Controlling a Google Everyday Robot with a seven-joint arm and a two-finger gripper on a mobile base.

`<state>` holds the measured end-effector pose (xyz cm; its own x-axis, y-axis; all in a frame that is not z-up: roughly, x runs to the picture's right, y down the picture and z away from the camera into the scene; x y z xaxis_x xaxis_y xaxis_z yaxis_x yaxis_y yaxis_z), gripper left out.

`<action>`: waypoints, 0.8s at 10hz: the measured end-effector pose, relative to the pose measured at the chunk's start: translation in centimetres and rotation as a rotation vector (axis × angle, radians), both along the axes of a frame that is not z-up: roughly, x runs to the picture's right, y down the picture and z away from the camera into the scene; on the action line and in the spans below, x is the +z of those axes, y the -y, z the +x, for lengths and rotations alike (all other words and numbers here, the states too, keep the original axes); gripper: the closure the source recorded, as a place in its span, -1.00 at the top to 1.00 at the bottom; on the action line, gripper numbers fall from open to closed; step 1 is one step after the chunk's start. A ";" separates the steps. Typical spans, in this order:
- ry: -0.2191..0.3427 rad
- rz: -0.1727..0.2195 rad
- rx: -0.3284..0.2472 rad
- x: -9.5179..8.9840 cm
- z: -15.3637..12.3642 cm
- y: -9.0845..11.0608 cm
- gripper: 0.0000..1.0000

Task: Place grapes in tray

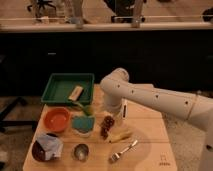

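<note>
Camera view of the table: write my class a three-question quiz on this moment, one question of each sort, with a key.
1. True or false: the grapes lie inside the green tray.
2. What stands just right of the orange bowl? A) teal container B) fork C) metal cup
3. Fill in: the gripper hangs over the table, close beside the ____.

Key: 1 false, they lie on the table in front of the tray. 2 A. 3 grapes.
</note>
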<state>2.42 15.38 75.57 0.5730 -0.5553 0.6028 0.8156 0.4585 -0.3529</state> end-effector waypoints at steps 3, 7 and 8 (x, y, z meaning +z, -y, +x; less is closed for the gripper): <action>0.011 -0.008 0.004 1.0 -0.3 -1.4 0.60; 0.005 0.018 0.033 2.0 -0.1 -2.7 0.60; 0.022 0.020 0.032 2.3 -0.2 -2.9 0.60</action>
<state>2.22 18.31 77.83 0.5776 -0.5490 0.6041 0.8077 0.4914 -0.3256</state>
